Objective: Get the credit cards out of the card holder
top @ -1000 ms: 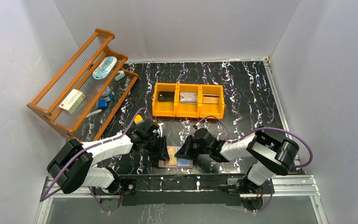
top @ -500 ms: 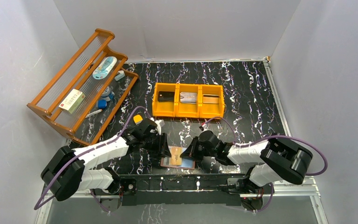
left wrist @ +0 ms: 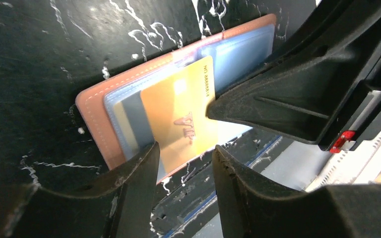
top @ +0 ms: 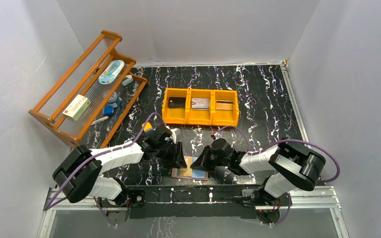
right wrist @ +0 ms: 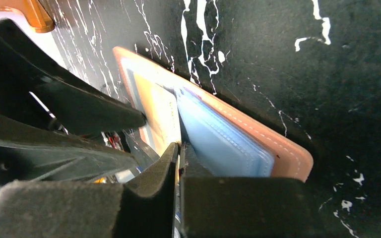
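- Card holder [top: 189, 172] lay open and flat at 6 o'clock on the bench [top: 258, 89], close to the near edge. Its pale blue lining faced up, and it sat between the two arms so that either could reach its slots.
- Left hand [top: 179, 158] stood at the holder's 9 o'clock, jaws partly apart with nothing gripped between them. In its own camera the fingertips hovered over the holder's near edge. I judged it was placed to pin the leather down rather than to take anything.
- Right hand [top: 199, 161] pointed in from 3 o'clock with its jaws pressed together. They seemed to nip the free edge of the yellow-orange card [left wrist: 178, 119], though the pinch was too tight to see clearly.
- That card sat part-way out of its slot, skewed across the lining. More card edges [left wrist: 129, 124] showed beside it, tucked toward the salmon border, so the job looked far from done.
- Orange tray [top: 200, 120] stood at the holder's 12 o'clock, well apart from it. Different flat items [top: 200, 103] lay in it, in all three compartments, and I took it for where a drawn card belonged.
- With the left hand not pressing down, I reckoned a pull might drag the whole holder along with the card.
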